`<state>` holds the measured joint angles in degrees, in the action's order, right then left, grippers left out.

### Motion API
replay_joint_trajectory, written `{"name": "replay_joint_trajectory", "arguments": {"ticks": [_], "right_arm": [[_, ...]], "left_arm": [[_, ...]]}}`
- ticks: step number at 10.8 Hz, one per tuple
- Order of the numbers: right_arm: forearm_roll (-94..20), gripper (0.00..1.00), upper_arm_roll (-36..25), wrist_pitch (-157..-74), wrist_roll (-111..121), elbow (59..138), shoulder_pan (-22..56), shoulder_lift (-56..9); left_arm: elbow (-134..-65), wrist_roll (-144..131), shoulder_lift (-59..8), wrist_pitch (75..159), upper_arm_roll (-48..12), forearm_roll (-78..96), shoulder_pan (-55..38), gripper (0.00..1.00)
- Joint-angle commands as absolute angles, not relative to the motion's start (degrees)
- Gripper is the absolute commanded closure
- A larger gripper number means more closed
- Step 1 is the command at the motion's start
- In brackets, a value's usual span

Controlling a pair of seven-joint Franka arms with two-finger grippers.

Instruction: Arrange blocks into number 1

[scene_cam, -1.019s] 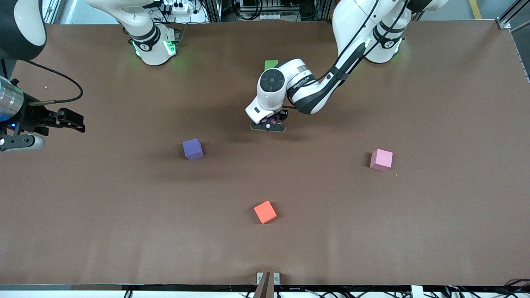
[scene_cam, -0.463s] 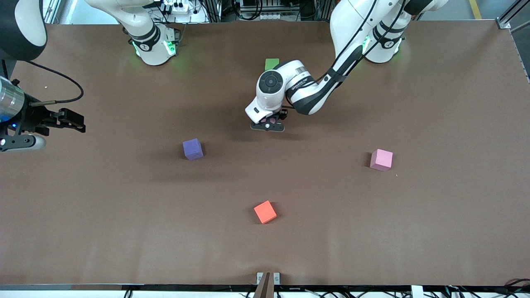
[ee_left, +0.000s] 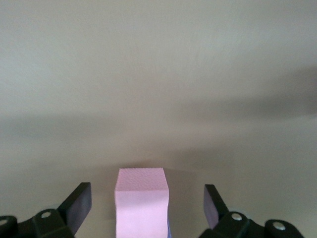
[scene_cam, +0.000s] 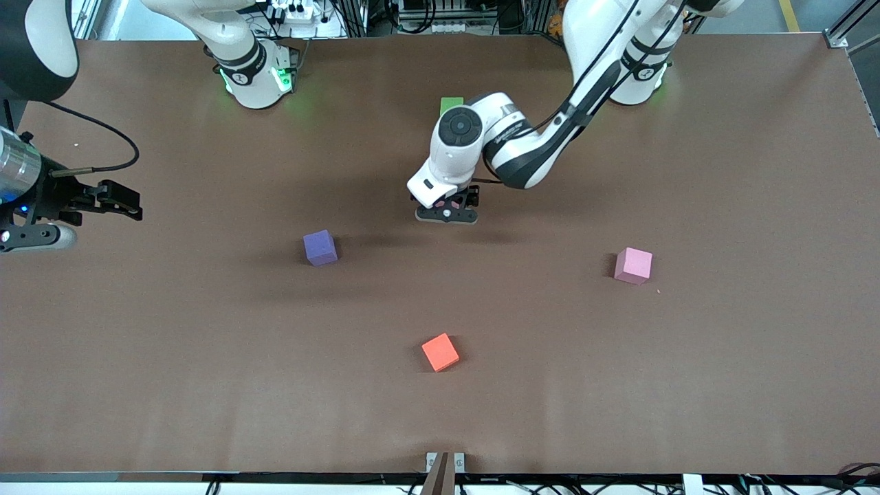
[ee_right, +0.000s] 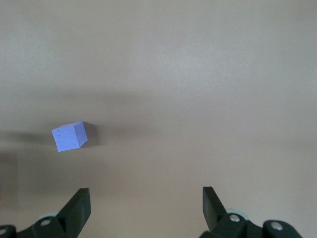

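Note:
My left gripper hovers low over the middle of the table, open. In the left wrist view a pink block stands between the fingers of the left gripper, with a gap on each side. A blue sliver shows at its base. A green block peeks out from under the left arm. A purple block, a second pink block and an orange-red block lie apart on the table. My right gripper waits open at the right arm's end; the purple block shows past the right gripper. Other blocks are hidden.
The brown table stretches wide around the scattered blocks. Both arm bases stand along its edge farthest from the front camera. A small bracket sits at the edge nearest to that camera.
The left arm's wrist has turned and shifted slightly toward the left arm's base, its hand staying over the same spot. The right arm and the loose blocks have not moved.

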<state>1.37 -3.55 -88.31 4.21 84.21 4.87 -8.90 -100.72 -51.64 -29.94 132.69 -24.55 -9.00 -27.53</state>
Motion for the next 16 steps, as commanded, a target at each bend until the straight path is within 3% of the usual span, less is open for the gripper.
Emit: {"name": "replay_joint_trajectory", "arguments": {"ticks": [1, 5, 9, 12, 16], "right_arm": [[1.6, 0.0, -2.8, -88.2, 3.6, 84.0, 4.2, -8.8], [1.9, 0.0, -2.6, -88.3, 3.6, 83.9, 4.9, -8.7], [2.1, 0.0, -2.6, -88.2, 0.4, 83.9, 5.2, -8.1], [2.3, 0.0, -2.7, -88.2, 1.0, 83.9, 5.4, -8.1], [1.8, 0.0, -2.8, -88.2, 1.0, 83.8, 5.3, -8.4]], "left_arm": [[-102.0, -51.9, -19.6, 126.1, -24.4, -8.4, -24.1, 0.0], [-101.8, -50.1, -7.8, 117.6, -24.4, -8.6, -13.7, 0.0], [-95.6, -35.3, -3.0, 106.8, -24.3, -7.7, -2.2, 0.0], [-89.3, -22.8, -2.6, 96.3, -18.7, -6.0, 1.0, 0.0], [-89.4, -13.8, -0.4, 94.7, -8.8, 1.9, 2.6, 0.0]]}}
